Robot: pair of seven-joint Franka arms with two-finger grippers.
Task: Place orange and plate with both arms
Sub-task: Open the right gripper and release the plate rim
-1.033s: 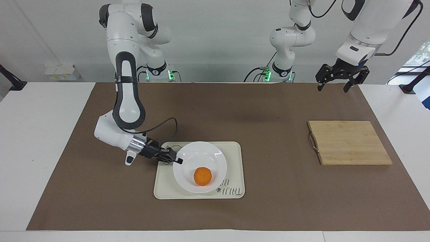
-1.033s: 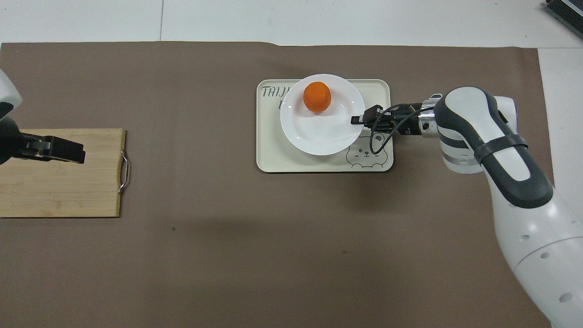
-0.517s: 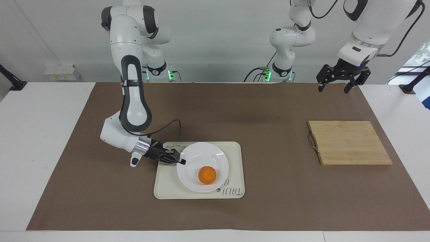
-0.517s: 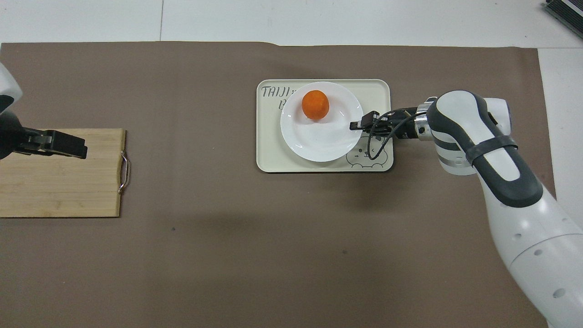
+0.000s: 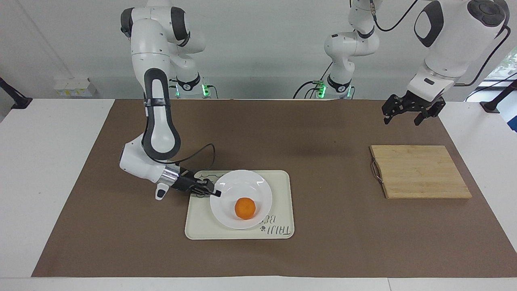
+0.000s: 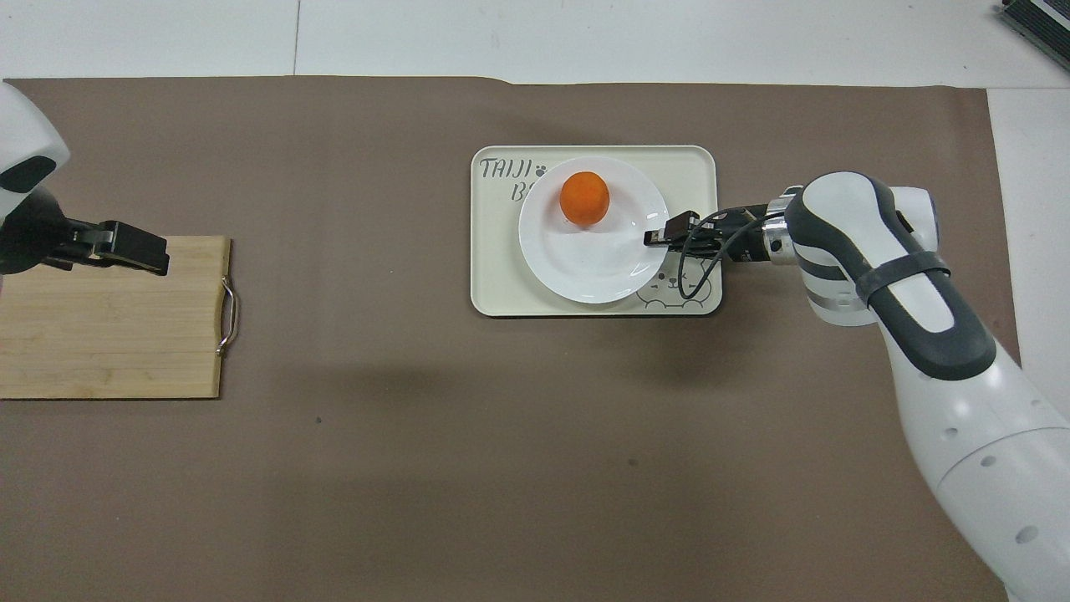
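Observation:
The white plate [image 5: 251, 185] sits on the cream tray [image 5: 198, 222] with the orange [image 5: 244, 208] in it. My right gripper [image 5: 215, 193] reaches in low from the right arm's end and is opening at the plate's rim. In the overhead view the plate [image 6: 585, 261] holds the orange [image 6: 584, 199] in its part farther from the robots, and the right gripper [image 6: 657, 238] is letting go of the rim. My left gripper [image 5: 402, 117] is open and empty, up in the air over the mat by the cutting board's edge. It also shows in the overhead view [image 6: 150, 257].
A wooden cutting board [image 5: 420, 171] with a metal handle lies at the left arm's end, also in the overhead view [image 6: 109, 334]. The tray [image 6: 501, 284] carries a bear drawing and lettering. A brown mat [image 5: 323, 242] covers the table.
The right gripper has brought the plate with the orange down onto the tray. The left gripper has dropped slightly over the cutting board's edge.

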